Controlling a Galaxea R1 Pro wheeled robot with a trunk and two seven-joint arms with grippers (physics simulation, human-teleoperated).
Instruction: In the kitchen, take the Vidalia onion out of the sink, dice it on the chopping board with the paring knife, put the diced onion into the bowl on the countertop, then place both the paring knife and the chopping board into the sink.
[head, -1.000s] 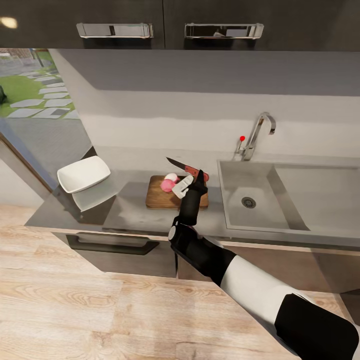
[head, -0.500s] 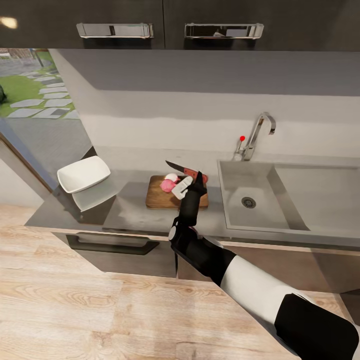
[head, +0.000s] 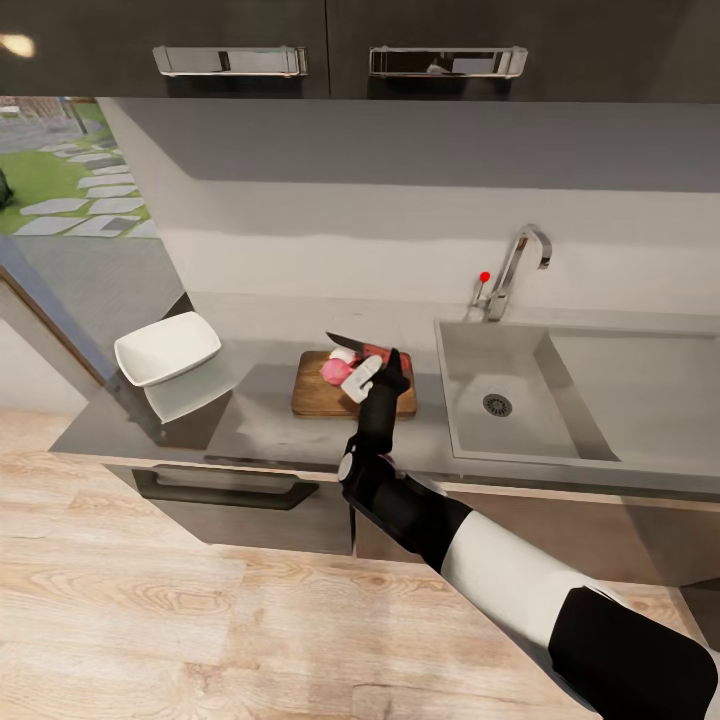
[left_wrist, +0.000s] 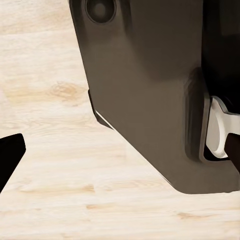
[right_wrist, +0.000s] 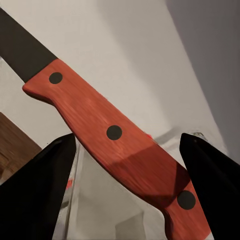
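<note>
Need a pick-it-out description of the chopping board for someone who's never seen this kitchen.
Start at the grey sink with the chrome tap; the countertop runs away from it toward the window side. The chopping board lies flat just beside the basin, with pink onion pieces on it. It is the only dark brown wooden rectangle there; the white bowl sits farther off.
</note>
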